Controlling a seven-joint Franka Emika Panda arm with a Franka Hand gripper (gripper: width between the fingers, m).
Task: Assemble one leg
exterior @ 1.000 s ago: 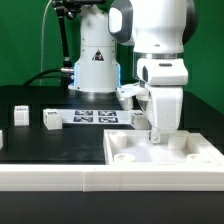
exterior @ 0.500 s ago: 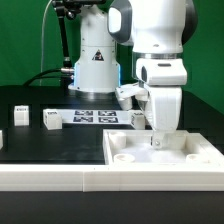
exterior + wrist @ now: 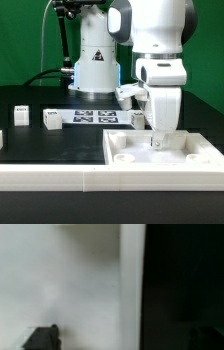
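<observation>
My gripper (image 3: pixel 156 141) points straight down at the far edge of the large white tabletop (image 3: pixel 190 152), with its tips at the rim. In the blurred wrist view the tabletop (image 3: pixel 70 286) fills one side and the black table the other. One dark fingertip (image 3: pixel 42 339) shows over the white, far from the edge, so the jaws stand wide apart astride the rim and hold nothing. Small white legs with tags lie apart on the black table: one (image 3: pixel 51 119), another (image 3: pixel 22 115), a third at the exterior view's left edge (image 3: pixel 2 140), and one behind the gripper (image 3: pixel 135 118).
The marker board (image 3: pixel 92 117) lies flat behind the legs. The arm's white base (image 3: pixel 95 65) stands at the back. A white rail (image 3: pixel 50 178) runs along the table's front edge beside the tabletop.
The gripper is still at the tabletop's far rim. The legs and the tabletop have not moved.
</observation>
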